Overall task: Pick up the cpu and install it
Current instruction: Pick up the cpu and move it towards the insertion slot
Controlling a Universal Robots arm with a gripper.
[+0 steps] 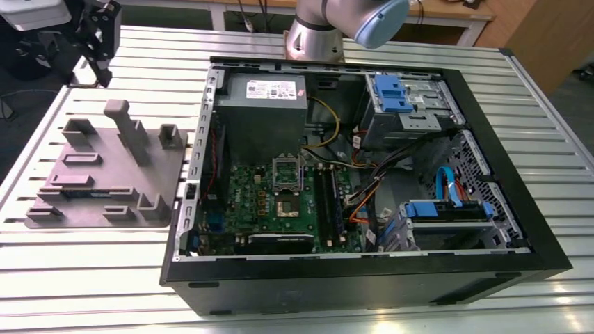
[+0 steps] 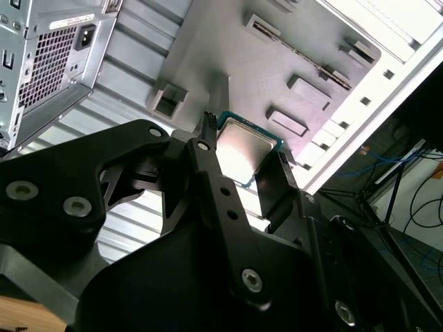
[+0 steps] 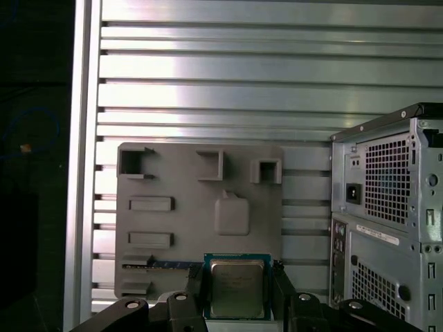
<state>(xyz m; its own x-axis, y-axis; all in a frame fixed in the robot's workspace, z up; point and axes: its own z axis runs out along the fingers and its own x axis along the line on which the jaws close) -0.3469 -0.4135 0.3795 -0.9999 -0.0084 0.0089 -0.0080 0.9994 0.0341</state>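
The gripper [image 3: 239, 278] pinches the cpu [image 3: 237, 290] by two opposite edges, lifted over the grey tray [image 3: 180, 207] near the bench's edge; I judge a level, gentle hold is safest.

Silver cpu [image 3: 237, 290], green-rimmed — black end effector [image 3: 239, 280], grey tray [image 3: 187, 228], ribbed silver table [image 3: 208, 83].

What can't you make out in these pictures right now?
- The cpu underside: it faces away in both wrist views.
- The hand in the exterior view: partly cut off by the picture's edge, and what it holds is too small to tell.
- The motherboard socket pins: too small in the exterior view.
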